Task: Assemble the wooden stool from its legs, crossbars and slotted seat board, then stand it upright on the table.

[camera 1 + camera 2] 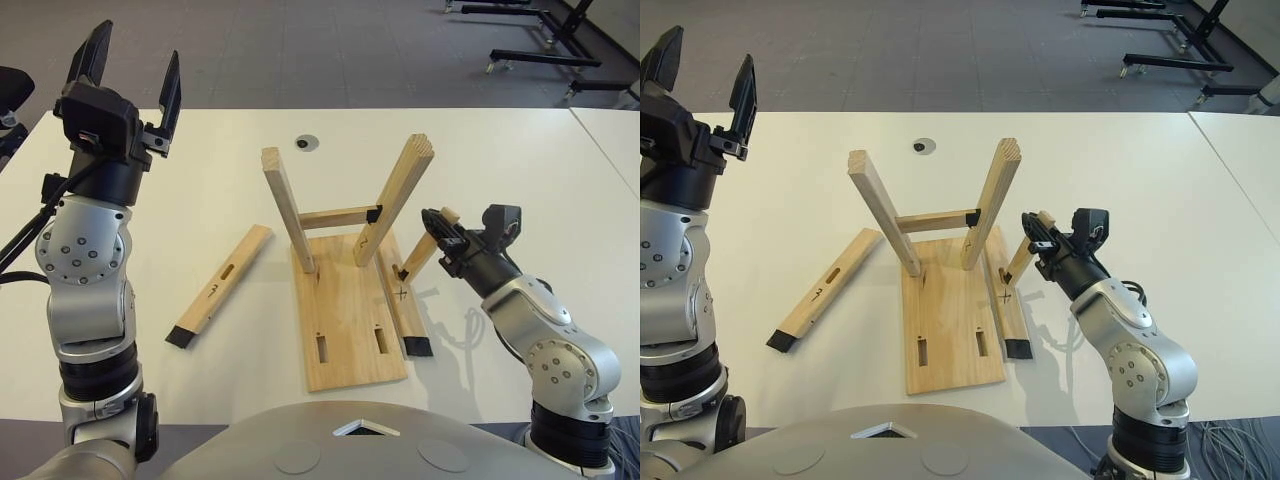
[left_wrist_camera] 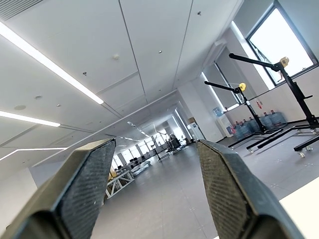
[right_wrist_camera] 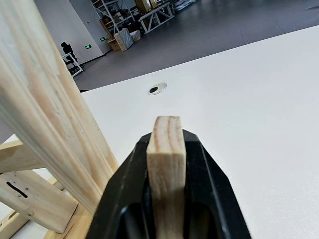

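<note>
The slotted seat board (image 1: 345, 325) lies flat on the white table. Two legs (image 1: 286, 205) (image 1: 396, 198) stand up from it, tilted, joined by a crossbar (image 1: 335, 217). One loose leg (image 1: 220, 283) lies left of the board, and another leg (image 1: 408, 318) lies along the board's right edge. My right gripper (image 1: 440, 228) is shut on a short crossbar (image 3: 167, 164), whose lower end rests at that right leg. My left gripper (image 1: 135, 62) is raised high over the table's left side, pointing up, open with nothing in it; its fingers (image 2: 84, 184) frame the floor and far end of the room.
A round cable hole (image 1: 307, 143) sits in the table behind the stool parts. A second table (image 1: 612, 135) adjoins at the right. Metal stands (image 1: 545, 40) are on the floor far behind. Bare table surface lies left and right of the parts.
</note>
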Controlling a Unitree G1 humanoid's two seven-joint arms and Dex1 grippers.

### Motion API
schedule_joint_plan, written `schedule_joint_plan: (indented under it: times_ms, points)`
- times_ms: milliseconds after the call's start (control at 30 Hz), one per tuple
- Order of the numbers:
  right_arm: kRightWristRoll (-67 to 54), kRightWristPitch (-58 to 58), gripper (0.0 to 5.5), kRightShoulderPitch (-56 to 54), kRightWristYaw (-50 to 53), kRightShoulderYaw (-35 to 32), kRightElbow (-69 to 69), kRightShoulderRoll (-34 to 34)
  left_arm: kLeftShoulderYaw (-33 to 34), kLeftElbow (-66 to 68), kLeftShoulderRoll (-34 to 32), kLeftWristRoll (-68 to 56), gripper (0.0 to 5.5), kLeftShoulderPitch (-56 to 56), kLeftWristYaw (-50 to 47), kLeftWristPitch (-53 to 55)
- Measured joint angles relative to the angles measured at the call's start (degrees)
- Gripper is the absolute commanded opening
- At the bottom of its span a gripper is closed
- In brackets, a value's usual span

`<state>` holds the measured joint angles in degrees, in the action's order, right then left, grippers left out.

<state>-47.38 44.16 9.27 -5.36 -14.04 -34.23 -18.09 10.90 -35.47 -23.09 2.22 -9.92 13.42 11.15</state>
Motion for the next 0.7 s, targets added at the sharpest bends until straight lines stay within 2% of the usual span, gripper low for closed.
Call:
schedule_joint_plan:
  times_ms: [300,700]
  points:
    - [-9.0,3.3,0.39,-4.2,5.3,-2.9,-0.9,1.2,-0.6,0.0,0.0,0.7,2.97,0.0,-0.2,-0.2]
    - [-4.5,0.7,0.39,-0.9,9.5,0.5,-1.8,5.2,-1.0,1.4,-1.1,0.1,2.97,-2.1,1.7,-0.3]
